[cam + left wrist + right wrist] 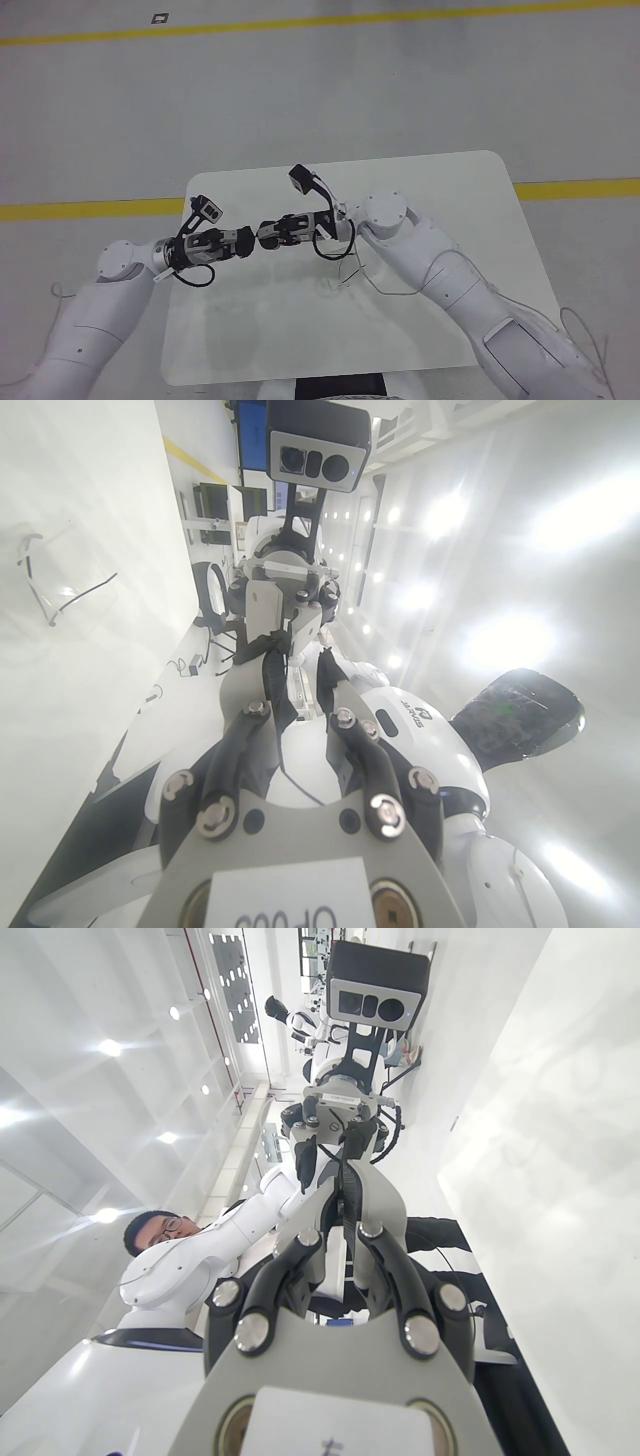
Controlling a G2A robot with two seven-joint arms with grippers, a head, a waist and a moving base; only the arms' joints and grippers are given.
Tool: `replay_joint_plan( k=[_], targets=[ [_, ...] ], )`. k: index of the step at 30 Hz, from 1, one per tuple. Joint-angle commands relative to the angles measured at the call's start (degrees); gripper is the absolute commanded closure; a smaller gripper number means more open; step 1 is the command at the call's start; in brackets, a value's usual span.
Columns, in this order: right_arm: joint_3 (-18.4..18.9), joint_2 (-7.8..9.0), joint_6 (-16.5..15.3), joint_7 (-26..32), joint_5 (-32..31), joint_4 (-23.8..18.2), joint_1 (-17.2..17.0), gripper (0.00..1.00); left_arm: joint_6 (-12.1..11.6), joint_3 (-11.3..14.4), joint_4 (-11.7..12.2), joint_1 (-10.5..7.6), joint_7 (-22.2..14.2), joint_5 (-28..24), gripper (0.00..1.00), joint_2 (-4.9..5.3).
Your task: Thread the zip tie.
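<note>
right end effector [342, 1175] pinched on zip tie [302, 787], mid-air over desk [450, 200] | left end effector [300, 660] gapes around its tail (no grip) | I'd line both up, then close left gently

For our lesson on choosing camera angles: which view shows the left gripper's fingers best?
The right wrist view. It faces the left gripper head-on, so both dark-tipped fingers show, set apart. The left wrist view sees them close up, from behind. The top view shows the gripper small, nose to nose with the right gripper.
</note>
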Motion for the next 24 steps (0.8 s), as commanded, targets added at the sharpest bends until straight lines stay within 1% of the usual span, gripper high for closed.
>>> replay_joint_plan(
  k=[1,5,9,12,13,16,17,18,24],
  targets=[
    [0.06,0.01,0.07,0.10,-0.03,-0.04,-0.02,1.00,0.08,0.02,-0.11,0.06,0.00,-0.01,0.88,-0.03],
    [0.12,0.03,0.09,0.39,-0.04,-0.16,-0.06,1.00,0.20,0.04,-0.20,0.15,0.00,0.01,0.92,-0.07],
    [0.17,0.04,0.06,0.66,-0.04,-0.45,-0.10,1.00,0.10,-0.01,-0.22,0.23,0.00,-0.25,0.92,-0.15],
    [0.30,0.10,-0.08,1.10,-0.08,-0.89,-0.09,1.00,0.12,-0.05,-0.27,0.27,0.00,-0.23,0.95,-0.17],
    [0.35,0.12,-0.10,1.20,-0.10,-1.01,-0.10,1.00,0.13,-0.07,-0.28,0.28,0.00,-0.21,1.00,-0.18],
    [0.43,0.17,-0.08,1.46,-0.20,-1.24,-0.13,1.00,0.15,-0.14,-0.27,0.34,0.00,-0.13,1.00,-0.19],
    [0.45,0.18,-0.06,1.49,-0.19,-1.28,-0.15,0.65,0.15,-0.16,-0.27,0.36,0.00,-0.12,1.00,-0.19],
    [0.48,0.18,-0.03,1.50,-0.17,-1.33,-0.18,0.00,0.15,-0.18,-0.30,0.38,0.00,-0.07,1.00,-0.19],
    [1.20,0.41,0.01,1.48,-0.19,-1.74,-0.36,0.00,0.17,-0.42,-0.49,0.59,0.00,-0.17,1.00,-0.12]
  ],
)
